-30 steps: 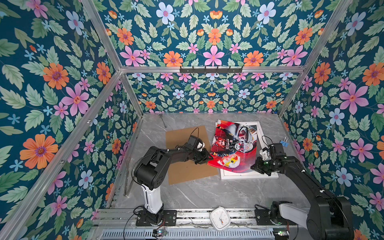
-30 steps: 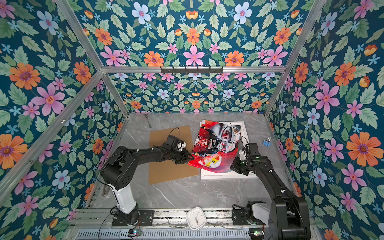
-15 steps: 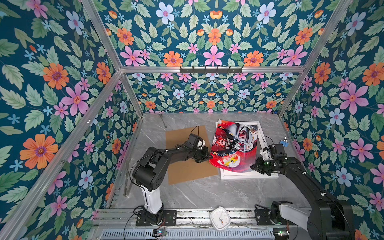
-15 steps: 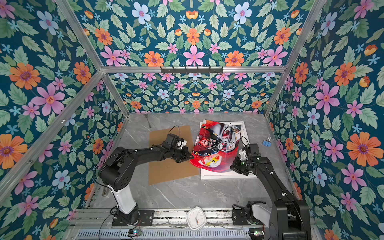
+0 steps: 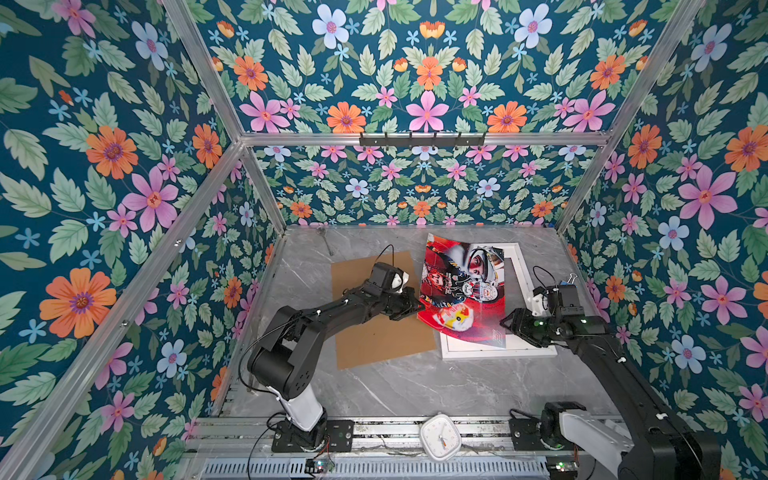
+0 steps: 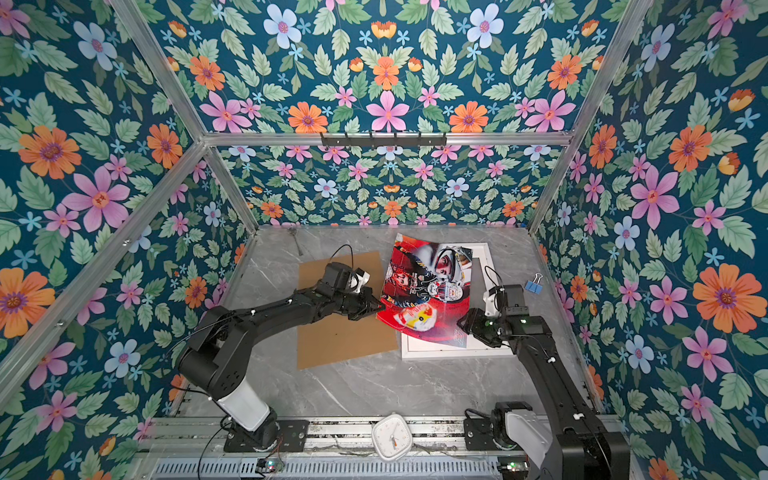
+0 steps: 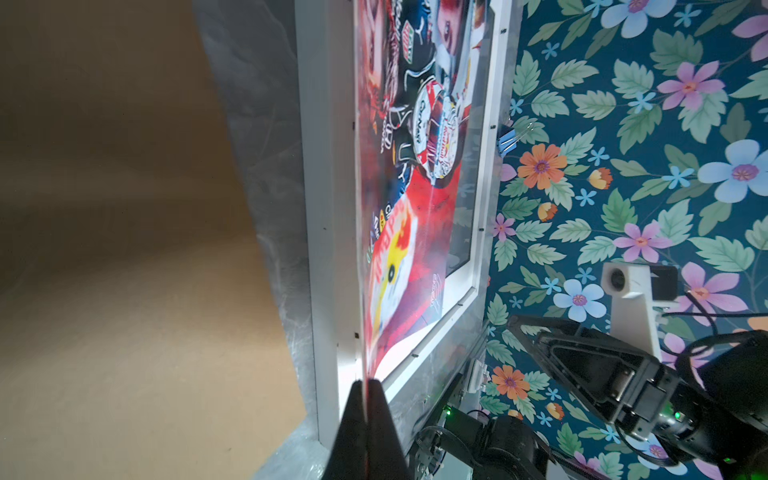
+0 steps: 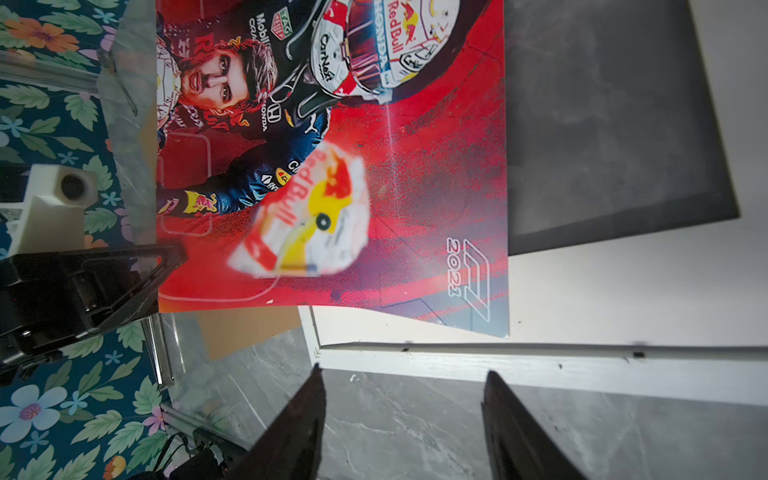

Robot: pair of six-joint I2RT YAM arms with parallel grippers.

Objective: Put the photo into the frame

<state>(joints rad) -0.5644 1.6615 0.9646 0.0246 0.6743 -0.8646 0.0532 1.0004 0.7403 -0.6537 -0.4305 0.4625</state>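
Photo [image 5: 461, 291] is pinched at its left edge by the left claw [image 7: 365, 384] and slopes down onto the frame [image 5: 498, 353] on the table. Right claw [image 8: 404, 370], closed at the right edge a second ago, now stands parted and holds nothing.

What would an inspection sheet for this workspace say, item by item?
Surface: grey marble tabletop, veined.
Job's things: photo face up, askew over the white frame, edge nearest the left arm lifted, not seated.
Clutter: brown board beside the frame; blue binder clip; white clock on the front rail.
Grippers: left gripper jaws shut on the photo's edge; right gripper jaws open, holding nothing, by the frame's rail.
Cables: black loops at both wrist cameras, off the photo.
Surroundings: floral walls, aluminium posts, hook rail.
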